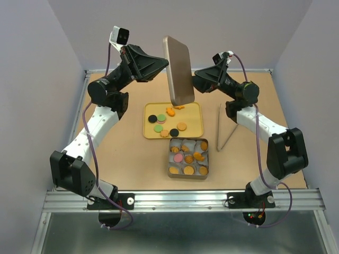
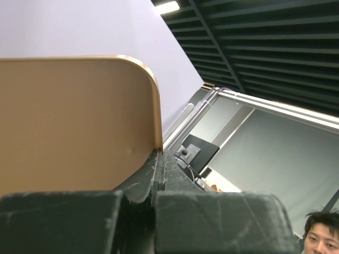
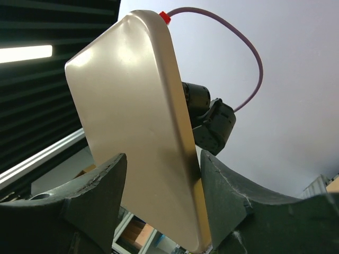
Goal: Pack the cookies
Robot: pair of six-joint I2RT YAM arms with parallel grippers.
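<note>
The air above the far half of the yellow tray (image 1: 199, 126) is blocked by a gold lid (image 1: 178, 70), which is clamped upright at one edge by the left gripper (image 1: 165, 62) and bracketed by the right gripper (image 1: 195, 79). Both flanks there are closed off by the arms. The tin (image 1: 170, 159) nearer the bases is left reachable from above. Tongs (image 1: 224, 129) are laid to its right. Open table (image 1: 119, 153) is seen to its left.
</note>
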